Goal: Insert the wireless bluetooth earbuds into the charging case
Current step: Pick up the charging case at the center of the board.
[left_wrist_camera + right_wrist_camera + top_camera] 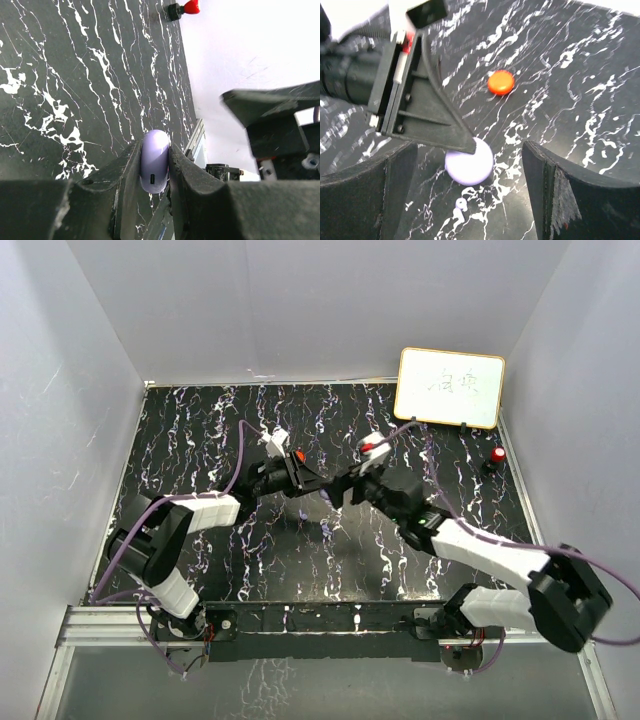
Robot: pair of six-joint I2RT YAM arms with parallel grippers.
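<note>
Clamping a pale purple rounded plastic charging case (154, 165) edge-on, the left arm's fingers (125, 175) press it from both sides, its small port facing the wrist camera. The right arm's fingers (545, 185) stand wide apart above the case. A tiny pale purple plastic earbud (461, 204) lies on the black white-veined marble table (580, 75) near the case. A red round plastic disc (500, 82) lies farther off.

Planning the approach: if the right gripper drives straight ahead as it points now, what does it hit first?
Likely the purple case clamped in the left gripper, dead ahead between the right gripper's open fingers. A tiny purple earbud sits just below it in frame; depth unclear.
</note>
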